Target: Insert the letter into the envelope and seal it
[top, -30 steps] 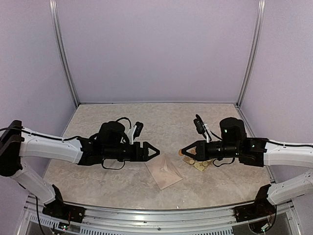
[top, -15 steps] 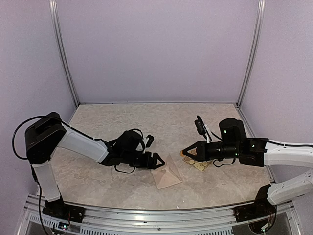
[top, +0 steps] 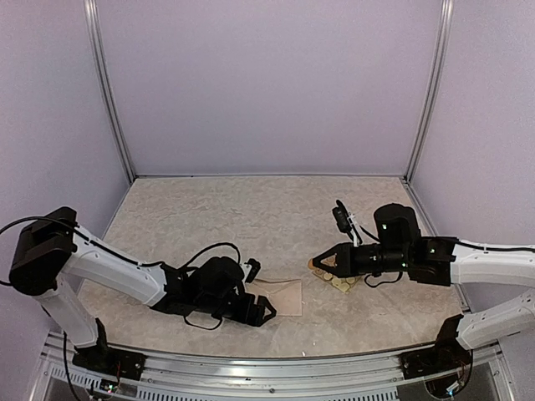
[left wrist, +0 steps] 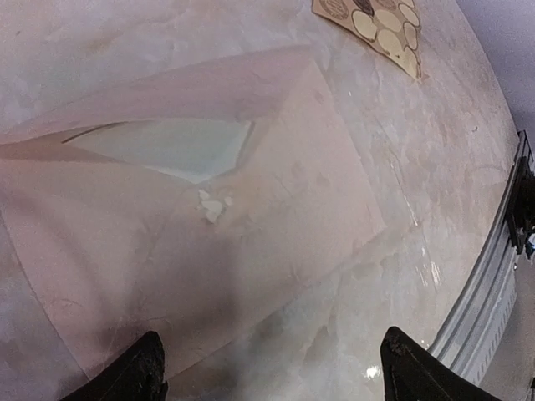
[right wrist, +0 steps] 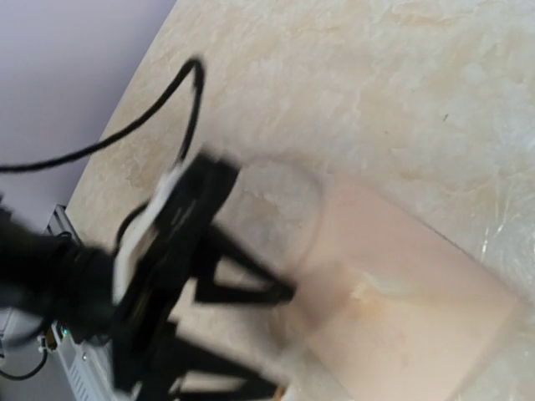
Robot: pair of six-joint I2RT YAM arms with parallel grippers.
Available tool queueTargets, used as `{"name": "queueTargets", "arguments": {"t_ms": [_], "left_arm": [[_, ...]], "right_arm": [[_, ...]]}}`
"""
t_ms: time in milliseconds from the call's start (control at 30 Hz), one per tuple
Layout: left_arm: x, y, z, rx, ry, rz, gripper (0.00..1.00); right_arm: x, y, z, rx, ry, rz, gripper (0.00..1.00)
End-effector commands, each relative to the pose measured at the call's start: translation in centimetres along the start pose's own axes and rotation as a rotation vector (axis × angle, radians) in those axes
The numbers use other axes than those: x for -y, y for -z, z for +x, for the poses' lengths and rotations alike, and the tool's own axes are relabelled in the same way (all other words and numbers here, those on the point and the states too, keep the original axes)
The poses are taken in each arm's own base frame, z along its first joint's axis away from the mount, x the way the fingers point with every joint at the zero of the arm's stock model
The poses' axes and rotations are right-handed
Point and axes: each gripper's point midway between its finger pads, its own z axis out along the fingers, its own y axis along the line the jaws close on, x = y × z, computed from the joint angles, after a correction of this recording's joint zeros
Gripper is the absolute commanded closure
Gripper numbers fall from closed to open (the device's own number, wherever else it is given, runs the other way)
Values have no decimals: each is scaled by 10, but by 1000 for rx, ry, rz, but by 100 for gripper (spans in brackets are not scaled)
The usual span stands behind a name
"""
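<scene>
1. Over the last second your left gripper [top: 262,312] swung down and back toward the front edge of the table [top: 251,209]. It ended low over the envelope's near corner.
2. Its fingers [left wrist: 144,372] stood wide apart with nothing between them. Only envelope paper and bare table showed under the gap.
3. The envelope [top: 280,296] lay flat near the middle of the front edge. A second earlier it had stood peaked like a small tent, so the raised flap had gone down.
4. The left wrist view showed a pale cream patch [left wrist: 167,146] in a gap under the flap. You could take that for the letter, already inside, though no printed border was legible.
5. Your right gripper [top: 315,262] had not moved. It hung closed, just off the envelope's far right corner and beside the sticker sheet [top: 341,282]. A tan speck sat at its tip, and whether that was a sticker I could not tell.
6. My judgement: insertion looked done, while the gap suggested the flap was down but not yet sealed.
</scene>
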Motion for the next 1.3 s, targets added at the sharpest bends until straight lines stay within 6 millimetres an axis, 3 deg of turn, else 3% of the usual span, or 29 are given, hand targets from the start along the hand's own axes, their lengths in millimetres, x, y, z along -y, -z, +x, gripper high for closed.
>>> {"name": "queueTargets", "arguments": {"t_ms": [0, 100, 267, 367, 467, 733, 967, 1267], "left_arm": [[-12, 20, 47, -85, 56, -115, 15], [-1, 35, 40, -51, 79, -91, 15], [23, 76, -14, 105, 100, -16, 20], [15, 93, -43, 182, 133, 9, 30], [-1, 97, -59, 216, 156, -1, 43], [-14, 77, -75, 227, 125, -38, 58], [-28, 45, -70, 185, 92, -107, 65], [-41, 26, -62, 168, 85, -150, 77]], "right_arm": [[7, -2, 8, -20, -11, 6, 100], [8, -3, 11, -29, -14, 7, 100], [7, -3, 12, -34, -11, 2, 100], [6, -5, 11, -34, -8, -5, 100], [5, -8, 11, -41, -4, -8, 100], [1, -26, 12, -70, 35, 7, 100], [-4, -43, 21, -111, 51, -5, 100], [-7, -52, 26, -132, 60, -18, 100]]}}
